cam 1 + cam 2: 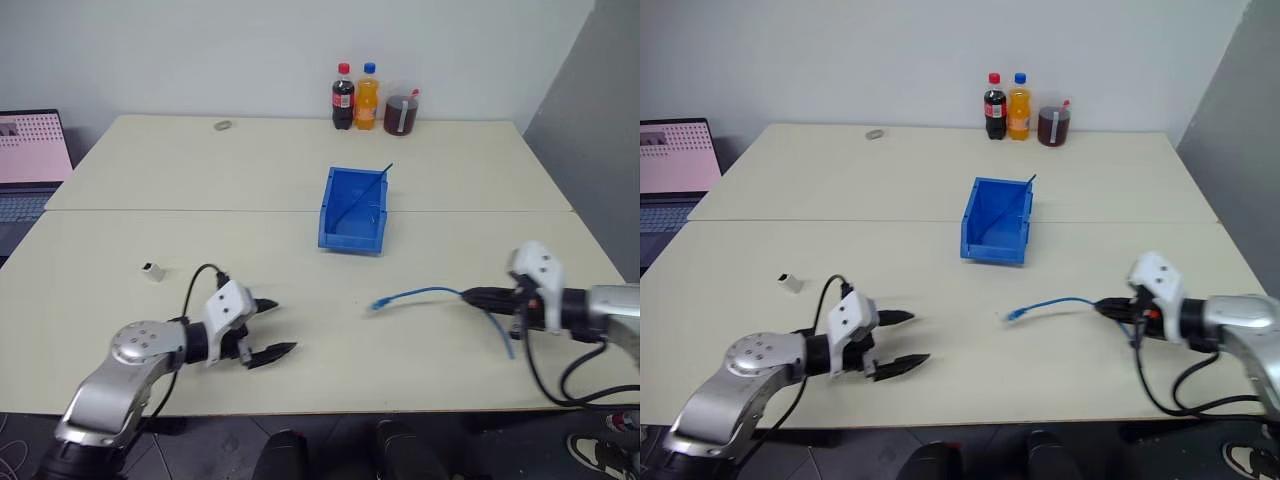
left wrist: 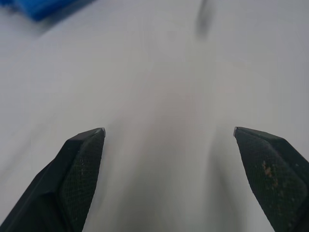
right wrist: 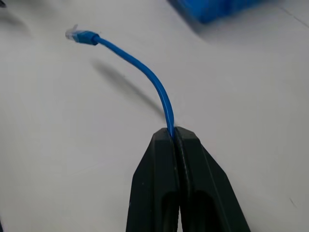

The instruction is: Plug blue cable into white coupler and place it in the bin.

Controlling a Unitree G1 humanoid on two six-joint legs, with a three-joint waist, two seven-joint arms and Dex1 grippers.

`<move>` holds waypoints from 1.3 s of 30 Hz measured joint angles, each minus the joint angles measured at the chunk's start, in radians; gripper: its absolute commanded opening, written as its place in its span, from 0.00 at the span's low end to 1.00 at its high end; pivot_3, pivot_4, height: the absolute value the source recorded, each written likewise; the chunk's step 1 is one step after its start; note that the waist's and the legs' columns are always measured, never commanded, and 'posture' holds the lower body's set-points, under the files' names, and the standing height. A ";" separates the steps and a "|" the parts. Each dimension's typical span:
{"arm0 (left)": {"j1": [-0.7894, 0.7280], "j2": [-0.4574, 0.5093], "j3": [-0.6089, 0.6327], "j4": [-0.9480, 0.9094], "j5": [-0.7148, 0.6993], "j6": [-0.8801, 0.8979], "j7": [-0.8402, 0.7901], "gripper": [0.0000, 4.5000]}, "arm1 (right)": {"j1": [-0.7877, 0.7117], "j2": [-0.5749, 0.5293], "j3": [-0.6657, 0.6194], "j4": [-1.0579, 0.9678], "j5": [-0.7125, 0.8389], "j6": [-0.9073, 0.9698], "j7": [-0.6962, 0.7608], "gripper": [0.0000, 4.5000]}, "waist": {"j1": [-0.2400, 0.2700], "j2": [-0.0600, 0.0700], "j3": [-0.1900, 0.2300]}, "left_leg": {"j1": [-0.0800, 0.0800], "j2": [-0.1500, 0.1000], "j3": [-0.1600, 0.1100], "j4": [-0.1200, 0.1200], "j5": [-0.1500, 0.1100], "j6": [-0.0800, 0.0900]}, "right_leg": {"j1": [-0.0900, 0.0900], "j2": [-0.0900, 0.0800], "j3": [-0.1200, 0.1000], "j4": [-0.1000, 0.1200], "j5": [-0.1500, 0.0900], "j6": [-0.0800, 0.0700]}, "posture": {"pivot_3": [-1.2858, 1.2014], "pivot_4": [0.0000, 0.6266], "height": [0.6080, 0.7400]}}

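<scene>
The table (image 1: 300,240) is a smooth, matte cream surface made of two slabs joined along a straight seam that runs from side to side. Over its near right part the right gripper (image 1: 466,295) has its two black, wedge-shaped fingers (image 3: 159,193) pressed together on the blue cable (image 1: 425,294), a thin, glossy, round cord that arches out of the fingertips toward the table's middle and ends in a small clear plug (image 3: 72,34) held just above the surface; a shorter length hangs down behind the fingers. Over the near left part the left gripper (image 1: 272,327) stands wide apart, holding nothing, and the inner faces of its pointed black fingers (image 2: 79,169) are finely dimpled and lightly scuffed. The white coupler (image 1: 153,270), a tiny boxy plastic block, lies near the left edge, well apart from both grippers. The bin (image 1: 352,208) is a rigid bright blue plastic box, open on top with a lower front, sitting mid-table across the seam, with a thin dark strand (image 1: 384,170) leaning at its back right corner.
</scene>
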 measured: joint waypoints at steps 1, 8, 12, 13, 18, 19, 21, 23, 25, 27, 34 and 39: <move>0.025 0.015 0.012 0.004 0.000 -0.012 -0.013 1.00 | -0.045 0.051 0.055 0.024 -0.028 -0.011 -0.014 0.01 | 0.000 -0.001 0.000 | 0.000 0.000 0.001 0.000 0.000 0.000 | 0.000 0.000 0.000 0.000 0.000 0.000 | 0.52 0.24 1.00; 0.067 0.051 0.057 0.010 -0.038 -0.036 -0.067 1.00 | -0.209 0.259 0.279 0.190 -0.156 -0.065 -0.061 0.01 | 0.016 -0.001 0.001 | -0.004 0.000 0.001 -0.001 0.000 0.000 | -0.004 -0.001 -0.001 0.000 0.002 -0.006 | 0.52 0.24 1.00; 0.057 0.055 0.059 0.034 -0.040 -0.044 -0.081 1.00 | -0.235 0.305 0.310 0.238 -0.193 -0.086 -0.073 0.01 | 0.015 -0.001 0.001 | -0.004 0.001 0.001 -0.001 0.000 0.000 | -0.005 0.000 -0.003 0.001 0.002 -0.006 | 0.52 0.24 1.00; 0.055 0.055 0.059 0.040 -0.040 -0.051 -0.081 1.00 | -0.235 0.307 0.315 0.247 -0.200 -0.092 -0.070 0.01 | 0.015 -0.001 0.001 | -0.004 0.001 0.001 -0.001 0.000 0.000 | -0.005 0.000 -0.003 0.001 0.002 -0.006 | 0.52 0.24 1.00; 0.031 0.059 0.058 0.085 -0.033 -0.088 -0.098 1.00 | -0.235 0.334 0.321 0.254 -0.207 -0.107 -0.066 0.26 | 0.013 -0.001 0.001 | -0.003 0.002 0.001 -0.001 0.000 0.000 | -0.005 0.000 -0.003 0.001 0.002 -0.006 | 0.52 0.24 1.00; 0.029 0.061 0.058 0.091 -0.031 -0.093 -0.100 1.00 | -0.235 0.335 0.321 0.256 -0.210 -0.108 -0.067 0.31 | 0.013 -0.001 0.001 | -0.003 0.002 0.001 -0.001 0.000 0.000 | -0.005 0.000 -0.003 0.001 0.002 -0.006 | 0.52 0.24 1.00; 0.019 0.062 0.058 0.116 -0.025 -0.104 -0.103 1.00 | -0.235 0.334 0.321 0.256 -0.211 -0.107 -0.067 0.42 | 0.012 -0.001 0.001 | -0.003 0.002 0.001 -0.001 0.000 0.000 | -0.005 0.000 -0.003 0.001 0.002 -0.006 | 0.52 0.24 1.00; 0.011 0.062 0.057 0.137 -0.019 -0.111 -0.105 1.00 | -0.235 0.329 0.319 0.254 -0.209 -0.104 -0.062 0.55 | 0.012 -0.001 0.001 | -0.003 0.001 0.001 -0.001 0.000 0.000 | -0.005 0.000 -0.003 0.001 0.002 -0.006 | 0.52 0.24 1.00; 0.001 0.062 0.056 0.156 -0.016 -0.122 -0.108 1.00 | -0.234 0.318 0.313 0.246 -0.205 -0.101 -0.053 0.65 | 0.013 -0.001 0.001 | -0.003 0.001 0.001 -0.001 0.000 0.000 | -0.005 0.000 -0.003 0.001 0.002 -0.006 | 0.52 0.24 1.00; -0.016 0.062 0.046 0.166 -0.007 -0.132 -0.112 1.00 | -0.227 0.282 0.304 0.220 -0.199 -0.100 -0.036 0.75 | 0.015 -0.001 0.001 | -0.004 0.001 0.001 -0.001 0.000 0.000 | -0.005 0.000 -0.004 0.001 0.002 -0.006 | 0.52 0.24 1.00; -0.115 0.036 -0.022 0.223 0.049 -0.161 -0.091 1.00 | -0.161 0.133 0.226 -0.003 -0.098 -0.048 0.065 1.00 | 0.015 -0.001 0.001 | -0.004 0.001 0.000 -0.002 0.000 0.000 | -0.004 0.000 -0.004 0.001 0.001 -0.005 | 0.52 0.24 1.00; -0.140 0.014 -0.098 0.222 0.088 -0.167 -0.077 1.00 | -0.132 0.122 0.222 -0.111 -0.072 -0.023 0.070 1.00 | 0.007 -0.002 0.001 | -0.003 0.002 0.001 -0.001 0.000 0.000 | -0.004 0.000 -0.003 0.001 0.001 -0.004 | 0.52 0.24 1.00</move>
